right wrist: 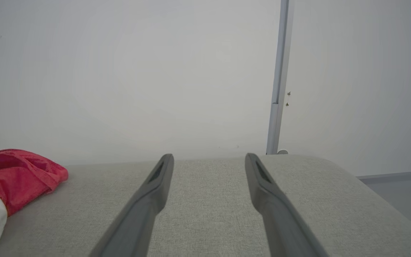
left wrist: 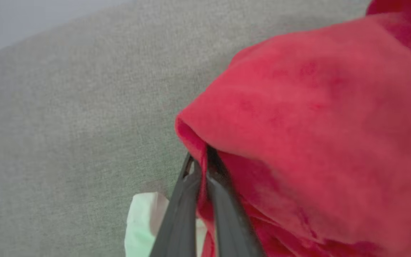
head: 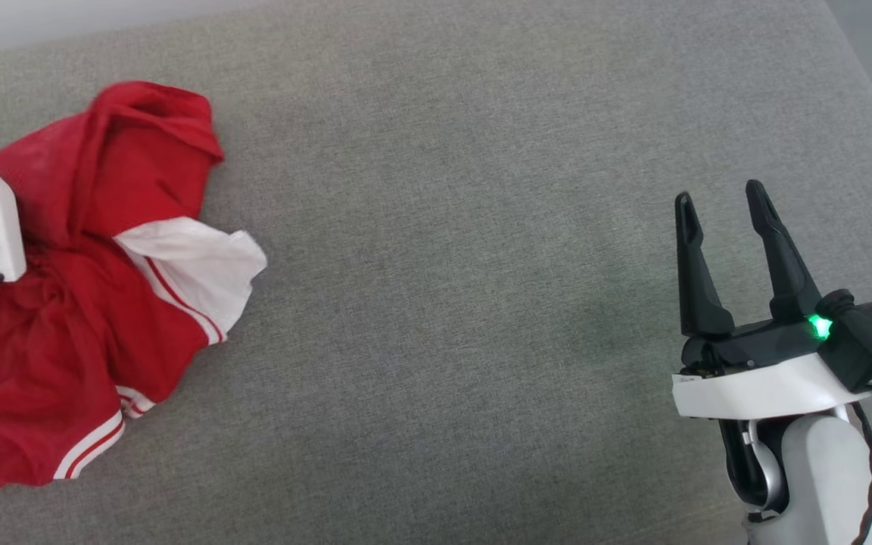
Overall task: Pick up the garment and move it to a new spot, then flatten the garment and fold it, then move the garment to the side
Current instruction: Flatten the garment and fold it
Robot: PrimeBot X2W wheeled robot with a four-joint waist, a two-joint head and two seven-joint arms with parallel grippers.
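The garment [head: 95, 303] is a crumpled heap of bright red fabric with white striped bands, lying at the left edge of the grey cushion [head: 466, 265]. My left arm's white wrist housing sits over its left side in the head view. The left wrist view is close up: my left gripper [left wrist: 201, 160] is shut on a fold of the red garment [left wrist: 309, 114], the cloth pinched between the two dark fingers [left wrist: 180, 210]. A white band [left wrist: 141, 221] shows below them. My right gripper [head: 720, 200] hovers open at the lower right, far from the garment [right wrist: 16, 175], with nothing between its fingers [right wrist: 155, 185].
The grey cushion's broad middle and right side are bare fabric. A pale wall [right wrist: 127, 71] stands behind the cushion, with a thin vertical post [right wrist: 278, 78] at the back right. The cushion's right edge drops to a grey floor [right wrist: 405, 189].
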